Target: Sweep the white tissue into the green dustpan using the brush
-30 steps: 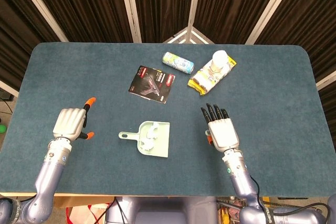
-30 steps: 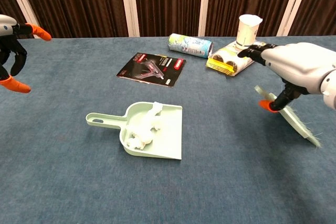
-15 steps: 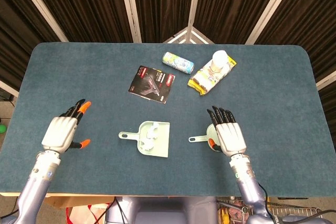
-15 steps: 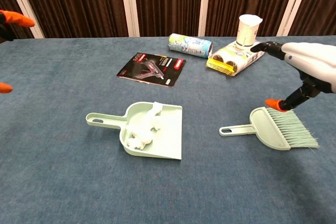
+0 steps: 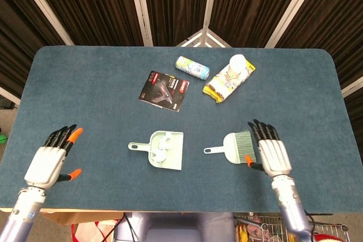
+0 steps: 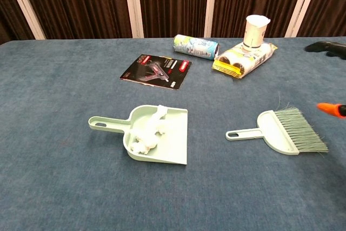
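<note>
The green dustpan (image 5: 169, 157) (image 6: 168, 144) lies flat mid-table, handle pointing left. The crumpled white tissue (image 5: 163, 144) (image 6: 150, 131) lies inside the pan. The green brush (image 5: 233, 146) (image 6: 278, 132) rests flat on the table to the pan's right, handle toward the pan. My right hand (image 5: 273, 153) hovers just right of the bristles, fingers spread, holding nothing; in the chest view only its fingertips (image 6: 326, 47) show at the right edge. My left hand (image 5: 50, 157) is open near the table's front left, far from the pan, and out of the chest view.
A black leaflet (image 5: 164, 90) (image 6: 157, 70) lies behind the dustpan. A can on its side (image 5: 191, 67) (image 6: 195, 46), a yellow packet (image 5: 228, 81) (image 6: 240, 60) and a white cup (image 5: 236, 64) (image 6: 255, 32) on it sit at the back. The table's front edge (image 5: 170, 210) runs close to both hands.
The right hand let go of the brush, which now lies flat on the table, and drew back right and toward the front. The left hand opened and pulled back toward the front left.
</note>
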`<state>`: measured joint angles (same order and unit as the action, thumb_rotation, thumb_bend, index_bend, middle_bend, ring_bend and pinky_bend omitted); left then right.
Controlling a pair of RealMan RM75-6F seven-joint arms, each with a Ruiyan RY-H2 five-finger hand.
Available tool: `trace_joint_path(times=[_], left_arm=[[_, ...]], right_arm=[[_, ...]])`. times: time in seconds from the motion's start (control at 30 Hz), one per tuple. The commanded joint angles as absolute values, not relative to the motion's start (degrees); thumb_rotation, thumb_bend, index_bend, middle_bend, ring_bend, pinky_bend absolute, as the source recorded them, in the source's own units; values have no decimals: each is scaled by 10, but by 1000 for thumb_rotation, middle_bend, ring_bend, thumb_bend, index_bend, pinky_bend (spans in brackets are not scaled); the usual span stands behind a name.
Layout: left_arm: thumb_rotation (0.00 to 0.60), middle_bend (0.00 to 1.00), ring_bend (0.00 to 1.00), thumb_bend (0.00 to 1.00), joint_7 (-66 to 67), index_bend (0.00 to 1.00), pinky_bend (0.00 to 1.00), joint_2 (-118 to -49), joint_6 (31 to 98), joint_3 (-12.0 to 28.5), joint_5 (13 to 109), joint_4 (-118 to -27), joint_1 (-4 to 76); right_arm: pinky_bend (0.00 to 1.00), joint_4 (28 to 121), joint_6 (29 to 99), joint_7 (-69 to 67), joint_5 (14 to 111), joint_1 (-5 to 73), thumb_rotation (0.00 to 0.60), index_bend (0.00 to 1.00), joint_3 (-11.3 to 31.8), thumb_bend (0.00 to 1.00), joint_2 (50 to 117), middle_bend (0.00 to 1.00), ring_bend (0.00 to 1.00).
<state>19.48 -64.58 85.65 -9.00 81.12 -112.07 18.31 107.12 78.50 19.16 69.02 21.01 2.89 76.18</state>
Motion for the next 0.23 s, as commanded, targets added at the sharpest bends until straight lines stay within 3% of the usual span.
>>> trace_joint_path(times=[0.03,0.23], left_arm=[[600,0,0,0,162,0,26,-640,882,-121,859,-1067,144],[600,0,0,0,167,0,4,-643,917,-129,899,-983,105]], right_arm=[[3,1030,846,125,801,144,600,0,-41,322,706,0,0],[0,981,937,61,930,69,600,0,-117,323,659,0,0]])
